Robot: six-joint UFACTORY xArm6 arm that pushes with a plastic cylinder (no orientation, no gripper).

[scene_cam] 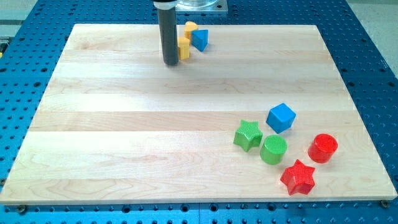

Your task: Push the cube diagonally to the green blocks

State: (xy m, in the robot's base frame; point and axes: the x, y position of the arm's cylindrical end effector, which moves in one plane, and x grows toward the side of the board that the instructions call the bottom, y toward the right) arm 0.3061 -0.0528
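Observation:
A blue cube (281,117) sits at the view's right, just up and right of a green star (247,135) and above a green cylinder (273,149). The cube is close to both green blocks and may touch the cylinder. My tip (170,63) rests on the board near the view's top, far up and left of the cube. It stands just left of a yellow block (185,48).
A second yellow block (190,28) and a blue triangular block (199,40) lie right of the rod at the top. A red cylinder (323,148) and a red star (298,177) lie at the lower right. The wooden board (124,137) sits on a blue perforated table.

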